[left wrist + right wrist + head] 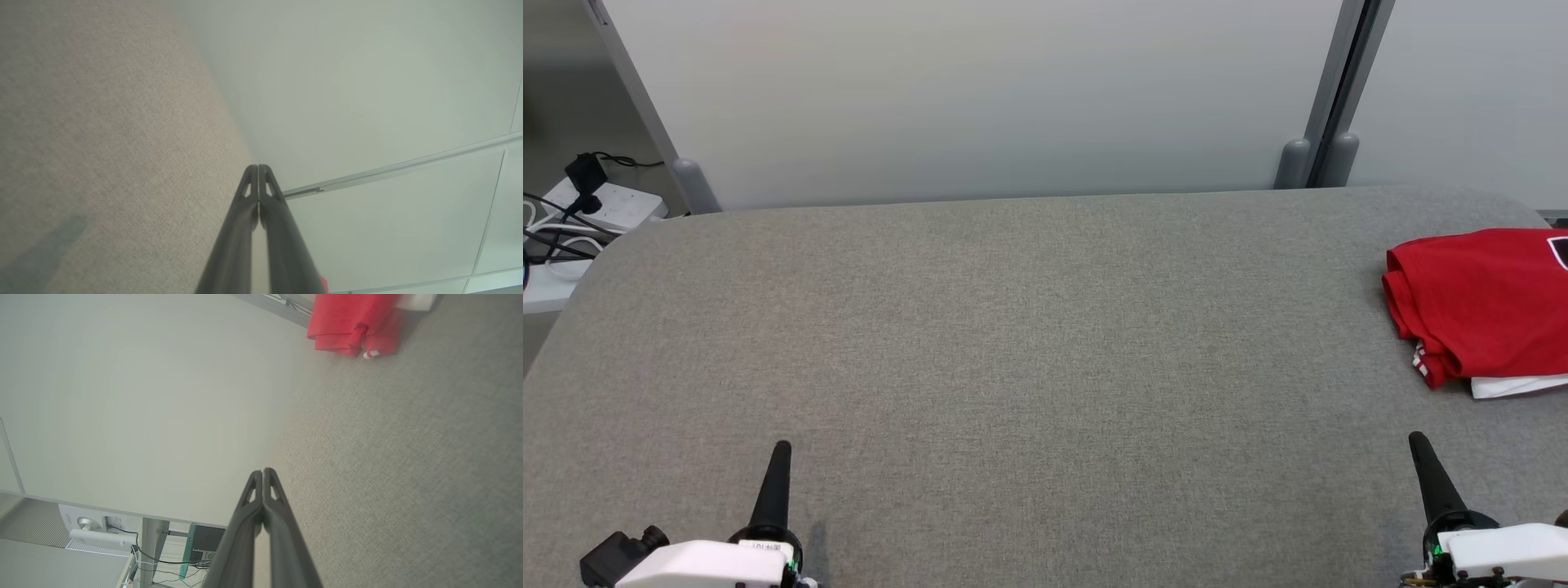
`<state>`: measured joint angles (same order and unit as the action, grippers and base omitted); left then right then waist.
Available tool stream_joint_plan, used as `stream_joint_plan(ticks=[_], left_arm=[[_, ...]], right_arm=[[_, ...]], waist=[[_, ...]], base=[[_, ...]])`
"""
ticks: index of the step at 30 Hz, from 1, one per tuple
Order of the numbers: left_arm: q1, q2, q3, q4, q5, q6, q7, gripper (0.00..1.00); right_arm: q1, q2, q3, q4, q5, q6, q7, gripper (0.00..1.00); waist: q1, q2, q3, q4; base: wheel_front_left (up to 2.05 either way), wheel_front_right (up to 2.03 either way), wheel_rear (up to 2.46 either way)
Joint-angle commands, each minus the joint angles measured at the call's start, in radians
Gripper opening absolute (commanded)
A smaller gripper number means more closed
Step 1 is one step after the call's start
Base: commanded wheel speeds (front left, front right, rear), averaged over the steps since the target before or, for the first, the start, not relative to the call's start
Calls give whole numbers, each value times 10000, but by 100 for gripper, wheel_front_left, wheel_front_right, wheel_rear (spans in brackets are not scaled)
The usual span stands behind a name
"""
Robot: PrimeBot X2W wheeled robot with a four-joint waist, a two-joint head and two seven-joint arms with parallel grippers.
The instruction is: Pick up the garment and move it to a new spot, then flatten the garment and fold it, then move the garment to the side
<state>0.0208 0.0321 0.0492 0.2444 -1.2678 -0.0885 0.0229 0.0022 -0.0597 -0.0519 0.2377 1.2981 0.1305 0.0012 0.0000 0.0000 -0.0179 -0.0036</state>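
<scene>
Garment [1478, 302], red, folded, on grey woven tabletop [1013, 327]; left end effector [782, 447], right end effector [1416, 438] closed, empty

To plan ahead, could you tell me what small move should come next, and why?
Probably open the right gripper and reach toward the red garment: it lies bunched, apart from both arms, at the right edge of the table, nearest that arm, whose jaws are shut.
</scene>
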Motion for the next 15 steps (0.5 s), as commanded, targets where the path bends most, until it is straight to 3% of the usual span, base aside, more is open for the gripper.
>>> stream_joint_plan(ticks=[1, 15], left_arm=[[-636, 151, 297, -201, -323, -137, 81, 0], [-986, 167, 485, -88, -1978, -290, 522, 0]], right_arm=[[-487, -100, 95, -210, 319, 3, 130, 0], [-806, -77, -176, -65, 1906, 2, 571, 0]], waist=[[0, 0, 10, 2], [0, 0, 117, 20]], base=[[0, 0, 0], [0, 0, 0]])
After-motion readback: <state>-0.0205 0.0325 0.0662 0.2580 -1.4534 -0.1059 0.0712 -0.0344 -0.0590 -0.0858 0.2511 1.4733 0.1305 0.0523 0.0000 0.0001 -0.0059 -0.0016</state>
